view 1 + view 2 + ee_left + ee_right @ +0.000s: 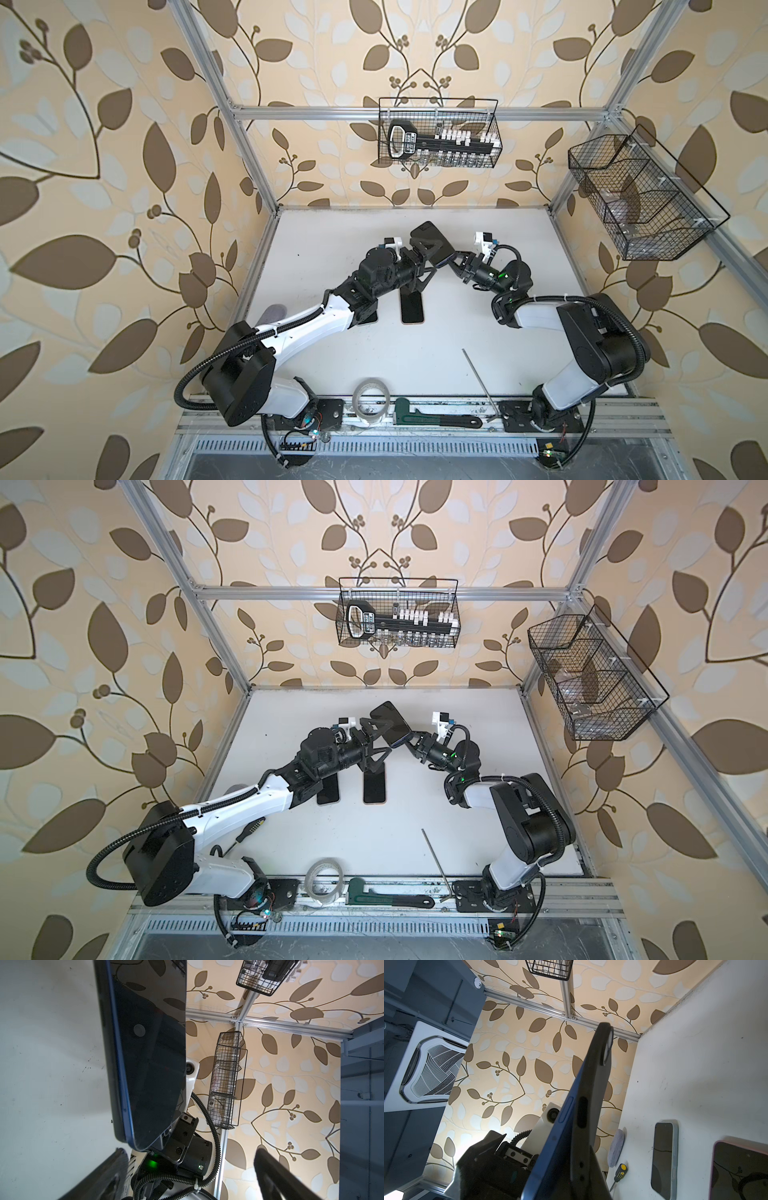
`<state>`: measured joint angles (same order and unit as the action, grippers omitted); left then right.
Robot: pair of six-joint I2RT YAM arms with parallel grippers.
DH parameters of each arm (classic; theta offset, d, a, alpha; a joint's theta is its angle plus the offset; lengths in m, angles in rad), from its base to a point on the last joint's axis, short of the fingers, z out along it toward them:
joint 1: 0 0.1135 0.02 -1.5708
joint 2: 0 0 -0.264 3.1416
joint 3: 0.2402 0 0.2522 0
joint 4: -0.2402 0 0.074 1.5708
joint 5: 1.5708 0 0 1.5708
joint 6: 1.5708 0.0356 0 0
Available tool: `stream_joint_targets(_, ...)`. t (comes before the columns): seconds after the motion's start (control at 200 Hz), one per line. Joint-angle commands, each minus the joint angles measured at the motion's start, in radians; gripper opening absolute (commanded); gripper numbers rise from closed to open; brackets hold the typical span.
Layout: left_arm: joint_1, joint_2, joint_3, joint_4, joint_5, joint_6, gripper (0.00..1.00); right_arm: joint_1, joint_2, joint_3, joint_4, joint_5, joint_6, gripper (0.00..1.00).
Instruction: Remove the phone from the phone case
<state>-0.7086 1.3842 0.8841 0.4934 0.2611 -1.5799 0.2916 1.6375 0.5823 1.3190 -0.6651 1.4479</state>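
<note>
The phone (434, 243), dark screen (149, 1053) and blue rim, is held tilted above the white table (332, 232) in both top views. A black phone case (593, 1088) covers its back; the blue rim (560, 1126) shows beside the case's edge. My right gripper (456, 262) is shut on the phone's lower end (145, 1142), case included. My left gripper (428, 262) is open just left of it. Its fingers (99, 1180) stand wide apart on either side of the phone without touching it.
Two other phones (412, 307) (328, 789) lie flat on the table under the left arm. A screwdriver (619, 1172) and a grey pad (616, 1148) sit near the left edge. Tape roll (371, 401), wrench (436, 417) and metal rod (480, 378) lie at the front. Wire baskets (438, 133) (640, 199) hang on the walls.
</note>
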Motion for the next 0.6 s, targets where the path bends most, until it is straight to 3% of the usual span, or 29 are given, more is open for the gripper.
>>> stream_joint_targets(0.0,-0.012,-0.006,-0.007,0.038,-0.001,0.003,0.95,0.000,-0.033,0.005,0.111,0.005,0.023,0.00)
stream_joint_targets(0.595,0.003,-0.009,-0.008,0.054,-0.049,0.028,0.92,0.033,-0.026,-0.030,0.114,0.006,0.004,0.00)
